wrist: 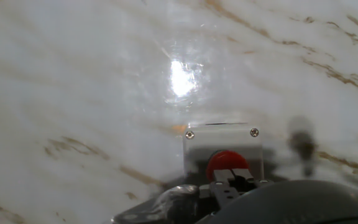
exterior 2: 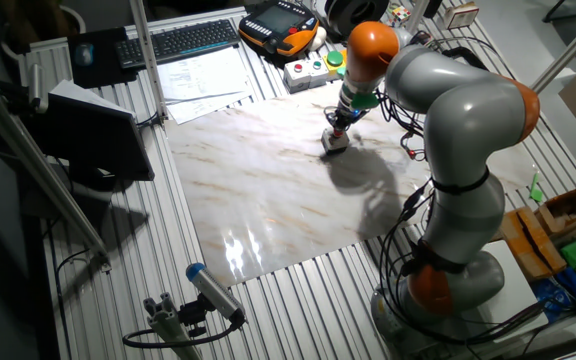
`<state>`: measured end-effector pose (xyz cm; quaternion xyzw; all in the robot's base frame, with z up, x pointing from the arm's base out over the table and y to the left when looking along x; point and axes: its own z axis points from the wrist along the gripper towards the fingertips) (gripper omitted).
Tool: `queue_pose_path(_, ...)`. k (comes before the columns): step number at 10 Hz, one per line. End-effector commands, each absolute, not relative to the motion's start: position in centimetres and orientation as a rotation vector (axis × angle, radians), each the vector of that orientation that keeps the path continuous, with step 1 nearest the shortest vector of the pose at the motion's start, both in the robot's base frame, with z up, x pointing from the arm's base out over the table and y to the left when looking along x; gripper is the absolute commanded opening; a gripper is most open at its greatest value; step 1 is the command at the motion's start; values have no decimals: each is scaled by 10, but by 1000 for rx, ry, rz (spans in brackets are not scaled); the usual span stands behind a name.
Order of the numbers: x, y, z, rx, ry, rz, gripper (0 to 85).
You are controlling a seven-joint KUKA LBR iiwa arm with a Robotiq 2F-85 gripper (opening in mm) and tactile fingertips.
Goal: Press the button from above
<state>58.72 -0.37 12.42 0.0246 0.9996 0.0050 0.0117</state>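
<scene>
The button [wrist: 225, 160] is small, round and red, and sits on top of a small grey square box [wrist: 194, 146] with screws at its corners. The box stands on the marble board, on the board's far half in the fixed view [exterior 2: 334, 144]. My gripper [wrist: 232, 179] is directly over the button, pointing down, with its fingertips together at the button's near edge. In the fixed view the gripper [exterior 2: 337, 128] is just above the box. Whether the tips touch the button I cannot tell.
The marble board [exterior 2: 268, 190] covers the table's middle. Behind the box lie a row of small boxes with coloured buttons [exterior 2: 313, 70], an orange-black pendant [exterior 2: 280, 25], a keyboard [exterior 2: 178, 42] and papers [exterior 2: 203, 75]. A black monitor [exterior 2: 98, 140] stands at the left.
</scene>
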Motion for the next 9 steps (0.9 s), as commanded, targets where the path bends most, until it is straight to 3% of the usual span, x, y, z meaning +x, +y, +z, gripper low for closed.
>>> queue_pose_path(1, 588, -4, 123, 78, 3119, 18, 7)
queue_pose_path(9, 589, -3, 114, 88, 3122, 32, 7)
